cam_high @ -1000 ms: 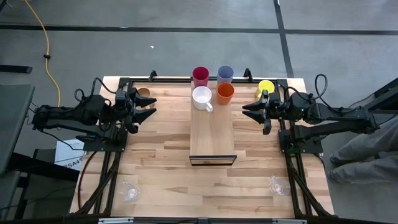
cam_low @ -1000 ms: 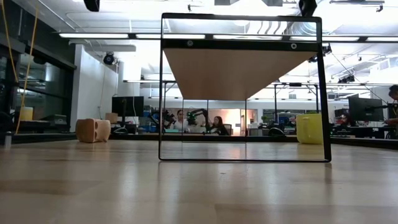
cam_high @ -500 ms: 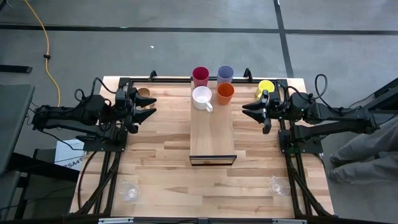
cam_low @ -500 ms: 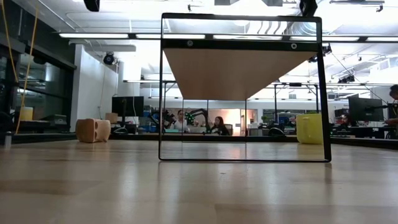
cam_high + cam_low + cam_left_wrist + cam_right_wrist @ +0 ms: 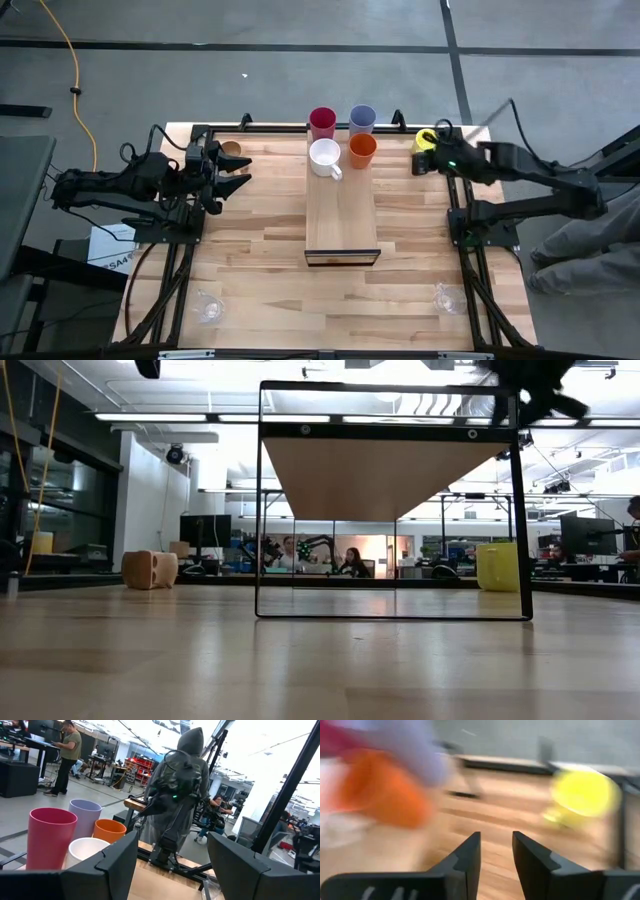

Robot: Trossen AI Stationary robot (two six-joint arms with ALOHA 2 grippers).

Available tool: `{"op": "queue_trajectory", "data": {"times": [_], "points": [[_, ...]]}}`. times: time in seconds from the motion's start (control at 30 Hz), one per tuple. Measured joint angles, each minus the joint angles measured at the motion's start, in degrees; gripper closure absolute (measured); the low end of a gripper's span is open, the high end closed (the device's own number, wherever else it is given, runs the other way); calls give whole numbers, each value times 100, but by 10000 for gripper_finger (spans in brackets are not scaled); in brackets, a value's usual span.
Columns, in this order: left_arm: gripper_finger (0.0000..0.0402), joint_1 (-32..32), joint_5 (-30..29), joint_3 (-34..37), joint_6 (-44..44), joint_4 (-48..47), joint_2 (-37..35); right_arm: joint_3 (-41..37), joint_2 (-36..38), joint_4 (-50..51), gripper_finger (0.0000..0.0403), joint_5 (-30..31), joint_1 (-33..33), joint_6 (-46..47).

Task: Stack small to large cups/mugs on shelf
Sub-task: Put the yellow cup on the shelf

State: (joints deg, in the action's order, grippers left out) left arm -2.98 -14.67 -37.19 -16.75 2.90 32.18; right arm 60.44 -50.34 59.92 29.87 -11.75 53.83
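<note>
1. Near corners of the butcher-block tabletop [image 5: 260, 250]: two clear glasses [image 5: 210, 306], thin-walled and see-through, one on each side, well apart from everything else and not yet touched.
2. Middle of the table: the shelf [image 5: 342, 222], a long, narrow, smooth pale board with a dark front edge, bare along its near part.
3. Far end of the shelf: white mug [image 5: 325, 157] with a glossy glaze and a side handle, just beside the orange tumbler [image 5: 362, 150]; behind them the crimson tumbler [image 5: 322, 123] and lavender tumbler [image 5: 362, 119], plain, matte and slightly tapered.
4. Left side: left gripper [image 5: 238, 170] waiting with fingers spread wide and empty, near the tan wooden handled cup [image 5: 232, 149].
5. Far right: right gripper [image 5: 496, 837] well above the yellow mug [image 5: 427, 138], fingers partly spread, nothing between them, mug ahead on the tabletop and not yet held.
6. Step in hand, by judgement: reaching for the yellow mug to bring it to the shelf.
7. Next move likely calls for lining the fingers over the rounded rim or wall, closing firmly on the slick glaze, then lifting clear of the table frame.
</note>
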Motion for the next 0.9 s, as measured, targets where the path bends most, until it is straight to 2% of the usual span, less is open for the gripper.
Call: {"op": "queue_trajectory", "data": {"times": [0.07,0.17,0.27,0.4,0.63,0.73,0.9], "points": [[174,0,0,0,0,-2,0,3,-204,583,289,-163,-465,303],[174,0,0,0,0,0,-2,-321,-347,878,254,-380,-1160,773],[174,0,0,0,0,0,-2,-716,-399,803,213,-309,-1817,1432],[174,0,0,0,0,0,-2,-1252,-407,133,179,-96,-2527,1938],[174,0,0,0,-1,2,-2,-2398,-508,-2188,182,-582,-3497,2583],[174,0,2,0,0,2,-4,-2686,-636,-2721,191,-693,-3744,2942],[174,0,2,0,-1,2,-4,-2743,-988,-2828,211,-676,-3987,3108]]}}
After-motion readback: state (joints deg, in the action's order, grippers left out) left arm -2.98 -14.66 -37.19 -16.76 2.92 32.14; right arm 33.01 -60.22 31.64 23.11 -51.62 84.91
